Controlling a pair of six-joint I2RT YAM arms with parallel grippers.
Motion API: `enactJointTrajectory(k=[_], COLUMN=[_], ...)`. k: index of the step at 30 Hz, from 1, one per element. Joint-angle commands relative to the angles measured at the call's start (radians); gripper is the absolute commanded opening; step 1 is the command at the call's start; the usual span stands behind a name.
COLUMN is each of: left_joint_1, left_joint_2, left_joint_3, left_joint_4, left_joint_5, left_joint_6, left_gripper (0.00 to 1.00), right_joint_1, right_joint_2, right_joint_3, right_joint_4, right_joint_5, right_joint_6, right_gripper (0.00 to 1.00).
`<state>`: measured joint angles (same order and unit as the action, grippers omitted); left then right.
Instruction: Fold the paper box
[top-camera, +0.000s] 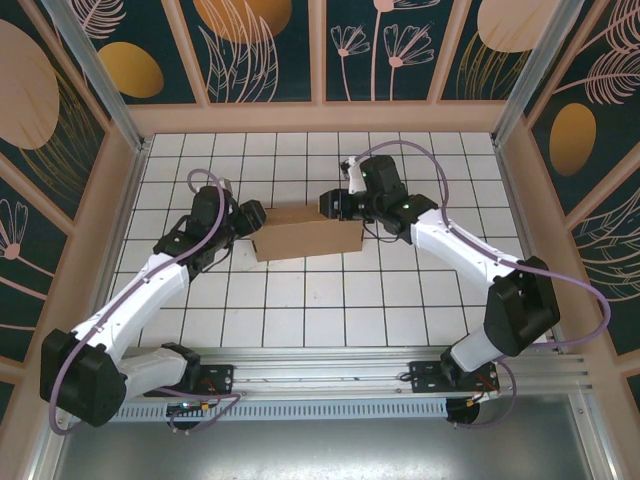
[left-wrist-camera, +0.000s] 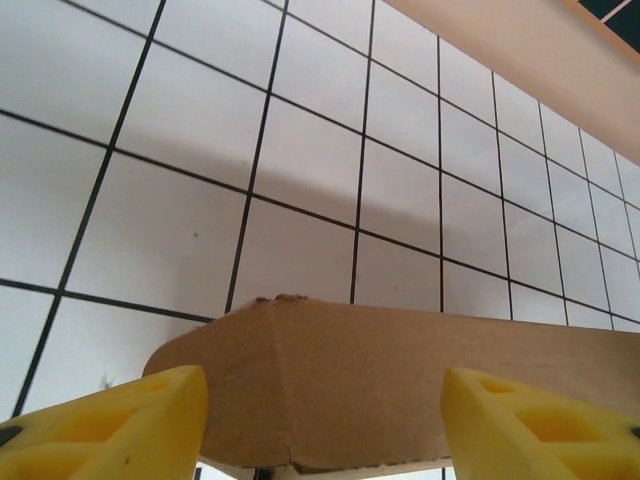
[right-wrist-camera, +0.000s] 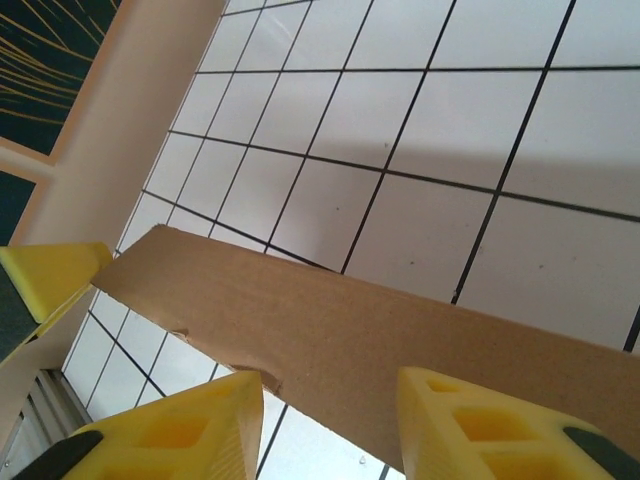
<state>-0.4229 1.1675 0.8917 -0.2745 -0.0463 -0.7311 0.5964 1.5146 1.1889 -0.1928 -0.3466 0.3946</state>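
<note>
The paper box (top-camera: 305, 232) is plain brown cardboard and stands as a shallow folded shape in the middle of the tiled table. My left gripper (top-camera: 250, 216) is at its left end. In the left wrist view that gripper (left-wrist-camera: 325, 425) is open, its yellow fingers (left-wrist-camera: 120, 420) wide apart, with a creased cardboard flap (left-wrist-camera: 350, 360) lying across the gap and clear of both. My right gripper (top-camera: 335, 204) is at the box's back edge, a little right of its middle. It is open too (right-wrist-camera: 330, 425), and a cardboard wall strip (right-wrist-camera: 380, 330) runs across just beyond its fingertips (right-wrist-camera: 480, 430).
Wooden walls (top-camera: 330, 118) close off the table at the back and on both sides. A metal rail (top-camera: 330, 365) with the arm bases runs along the near edge. A yellow fingertip of the other gripper (right-wrist-camera: 50, 275) shows at the far end of the strip.
</note>
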Motion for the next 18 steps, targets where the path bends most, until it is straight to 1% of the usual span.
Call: enactJointTrajectory(k=[1,4,5,7,9,11,12,13,15,17,18], left_joint_1=[-0.005,-0.006,-0.005,-0.005,-0.005,-0.005,-0.005,-0.005,-0.005,-0.005,-0.005], left_joint_2=[-0.009,-0.028,-0.037,-0.064,-0.092,-0.115,-0.128,-0.14,-0.17,-0.196,-0.211], left_joint_3=[0.065,0.089,0.109,0.101,0.093,0.091,0.091,0.091,0.087,0.053,0.032], left_joint_4=[-0.051,-0.068,-0.071,-0.05,-0.043,-0.035,-0.029,-0.022,-0.002,0.041,0.076], left_joint_5=[-0.047,-0.082,-0.096,-0.091,-0.08,-0.038,-0.031,-0.03,-0.044,-0.073,-0.067], left_joint_6=[0.069,0.131,0.16,0.235,0.299,0.367,0.389,0.411,0.454,0.471,0.474], left_gripper=[0.65,0.66,0.66,0.66,0.67,0.67,0.67,0.66,0.64,0.61,0.58], right_joint_1=[-0.035,-0.044,-0.079,-0.104,-0.126,-0.158,-0.19,-0.228,-0.313,-0.358,-0.383], right_joint_2=[-0.037,-0.082,-0.097,-0.132,-0.203,-0.288,-0.325,-0.344,-0.363,-0.375,-0.371], right_joint_3=[0.04,0.025,0.017,-0.01,-0.076,-0.175,-0.223,-0.251,-0.293,-0.344,-0.369], right_joint_4=[-0.05,-0.056,-0.058,-0.048,0.008,0.096,0.148,0.174,0.186,0.23,0.266], right_joint_5=[-0.017,-0.003,0.005,0.018,-0.006,-0.002,-0.009,-0.04,-0.171,-0.261,-0.303], right_joint_6=[-0.067,-0.177,-0.231,-0.349,-0.548,-0.71,-0.766,-0.81,-0.929,-1.041,-1.076], right_gripper=[0.42,0.43,0.44,0.45,0.47,0.47,0.46,0.43,0.39,0.36,0.36])
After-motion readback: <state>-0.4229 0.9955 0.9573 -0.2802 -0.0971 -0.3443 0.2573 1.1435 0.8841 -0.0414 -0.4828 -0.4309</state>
